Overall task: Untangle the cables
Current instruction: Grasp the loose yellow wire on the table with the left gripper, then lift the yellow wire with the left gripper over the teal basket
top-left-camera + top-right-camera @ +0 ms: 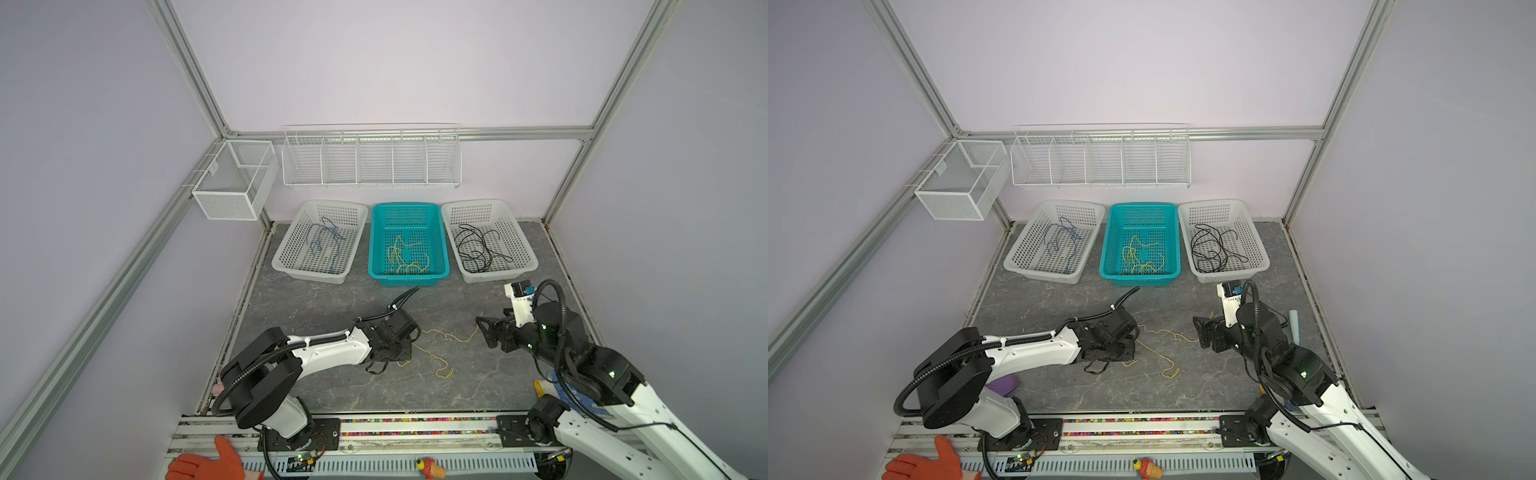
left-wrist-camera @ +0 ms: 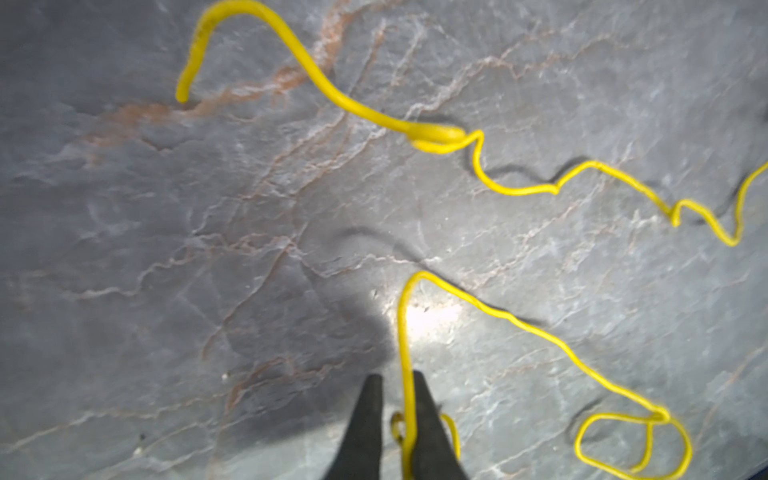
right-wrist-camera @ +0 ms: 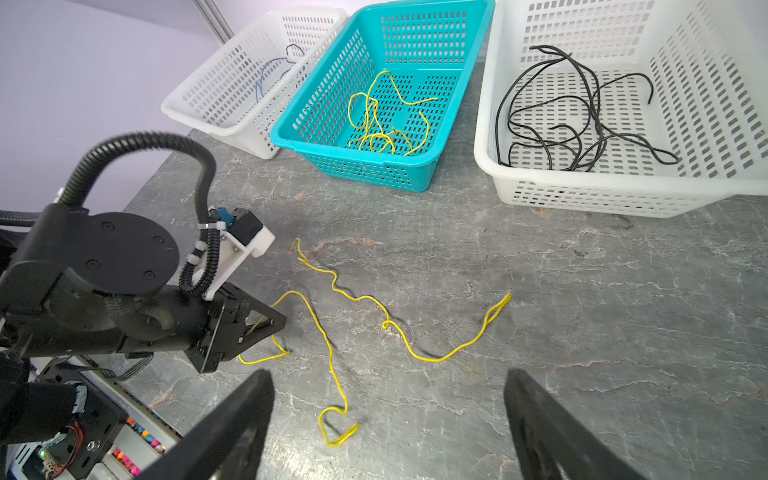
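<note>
Two yellow cables lie loose on the grey slab. In both top views my left gripper [image 1: 405, 353] [image 1: 1129, 351] is down on the nearer yellow cable [image 1: 432, 357]. The left wrist view shows this gripper [image 2: 397, 378] shut on that cable [image 2: 409, 332], which runs out between the fingertips to a loop. The other yellow cable [image 3: 399, 332] snakes toward my right gripper [image 1: 484, 332] [image 3: 386, 378], which hovers open and empty. More cables lie in baskets: blue [image 1: 326, 239], yellow [image 1: 405, 259] and black [image 1: 478, 249].
Three baskets stand in a row at the back: white [image 1: 286, 266], teal [image 1: 440, 232], white [image 1: 528, 257]. A wire rack [image 1: 372, 160] and a mesh box [image 1: 232, 183] hang on the walls. An orange glove [image 1: 208, 463] rests at the front left rail.
</note>
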